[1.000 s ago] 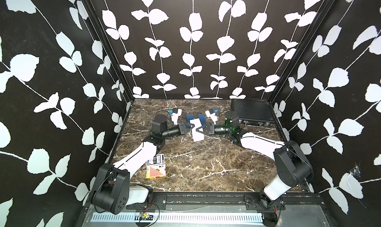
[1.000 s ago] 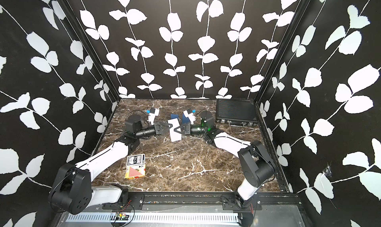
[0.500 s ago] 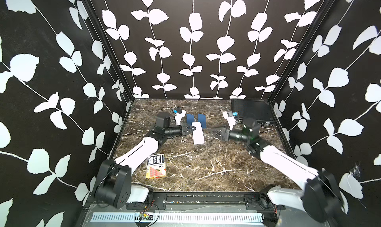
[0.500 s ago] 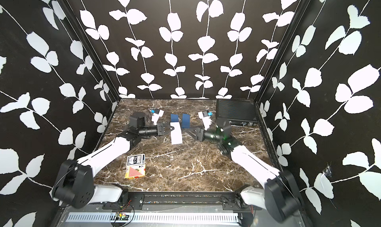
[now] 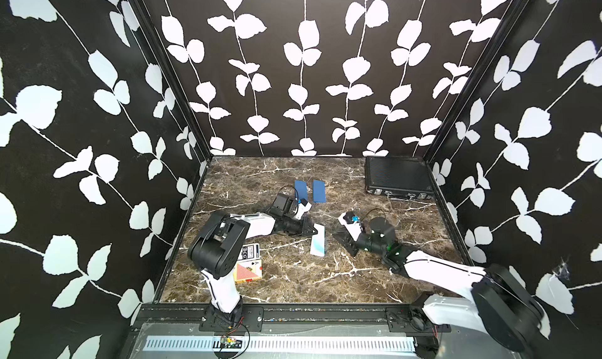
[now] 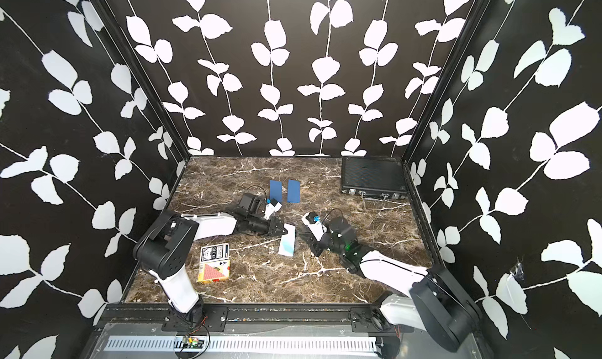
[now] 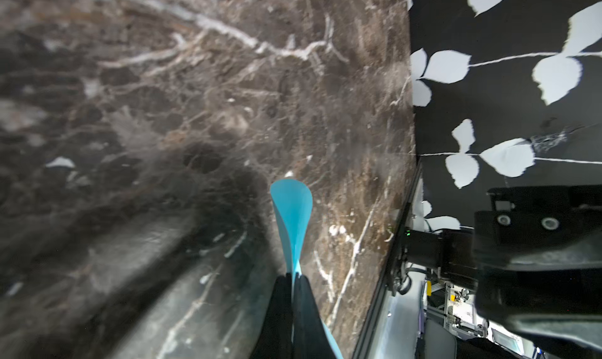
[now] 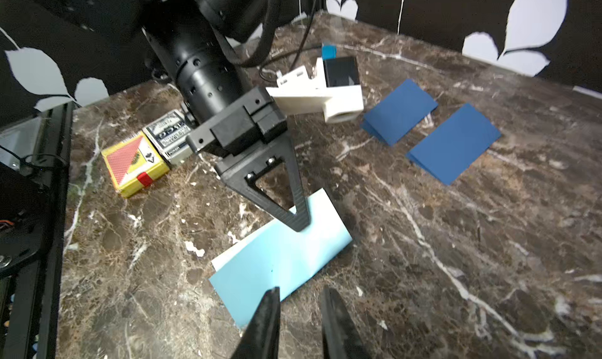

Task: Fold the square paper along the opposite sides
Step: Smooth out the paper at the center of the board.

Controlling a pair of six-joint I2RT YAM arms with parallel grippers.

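Note:
The light blue square paper (image 5: 317, 242) (image 6: 287, 242) is doubled over into a narrow strip near the middle of the marble table (image 5: 293, 276). My left gripper (image 5: 313, 232) (image 8: 301, 225) is shut on its far end. In the left wrist view the paper (image 7: 291, 207) bulges into a loop just beyond the left gripper (image 7: 293, 276). In the right wrist view the paper (image 8: 283, 253) shows a white sliver of lower layer at one edge. My right gripper (image 5: 345, 243) (image 8: 299, 292) hovers right of the strip, slightly open and holding nothing.
Two folded dark blue papers (image 5: 300, 188) (image 5: 319, 191) lie behind the left arm. A black case (image 5: 397, 178) sits at the back right corner. Two card boxes (image 5: 249, 263) (image 8: 133, 163) lie by the left arm's base. Patterned walls enclose three sides.
My right gripper has let go of the paper and drawn back to the right and toward the front. My left gripper has carried the folded paper forward and lower.

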